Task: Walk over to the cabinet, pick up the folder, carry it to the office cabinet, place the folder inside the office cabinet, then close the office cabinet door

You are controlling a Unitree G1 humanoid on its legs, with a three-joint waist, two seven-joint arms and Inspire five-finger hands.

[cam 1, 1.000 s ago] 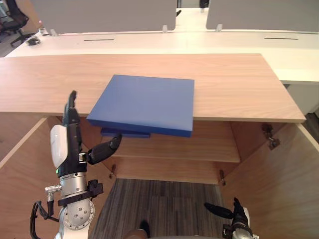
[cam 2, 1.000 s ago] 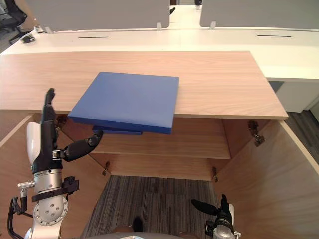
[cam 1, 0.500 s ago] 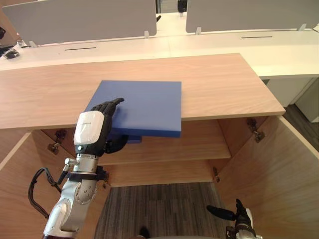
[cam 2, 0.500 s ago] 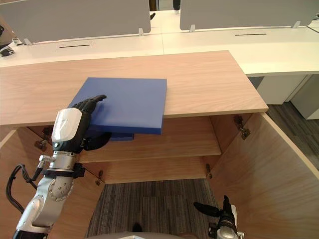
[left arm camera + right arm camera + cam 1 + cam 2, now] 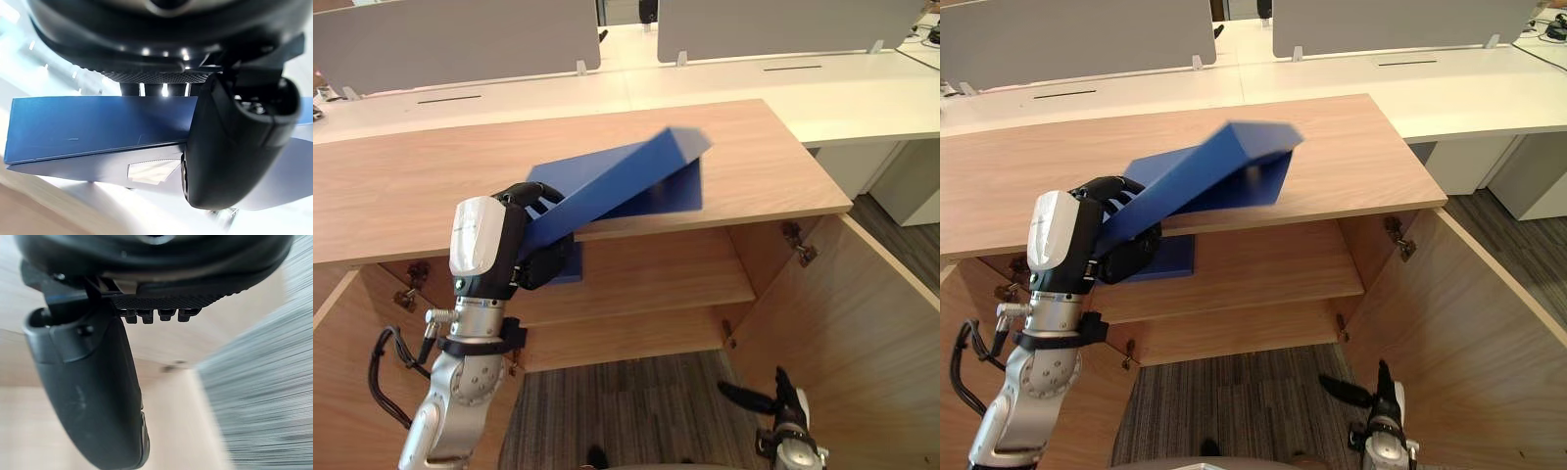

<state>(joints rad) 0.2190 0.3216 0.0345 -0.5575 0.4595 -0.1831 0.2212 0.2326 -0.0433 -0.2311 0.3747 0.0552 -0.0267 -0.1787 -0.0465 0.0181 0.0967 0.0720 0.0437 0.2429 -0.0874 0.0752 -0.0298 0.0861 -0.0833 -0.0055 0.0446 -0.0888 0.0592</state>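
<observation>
0.5 s ago the blue folder lay flat on the cabinet top with the left hand laid over its near corner. Now the folder is tilted: the end in the hand sits low at the cabinet's front edge, and the end away from the hand is raised off the wood. 1 s ago this hand stood upright, apart from the folder.

The left hand is clamped on the folder's near corner, with its fingers curled over the upper face and the thumb pressed under it. The silver-grey forearm rises almost straight up to it. A flat blue patch lies on the cabinet top beneath the raised end; I cannot tell whether it belongs to the folder. A smaller blue piece shows just past the thumb, above the shelf.

The right hand hangs low over the grey carpet, beside the open cabinet door, its fingers loosely straight and holding nothing.
</observation>
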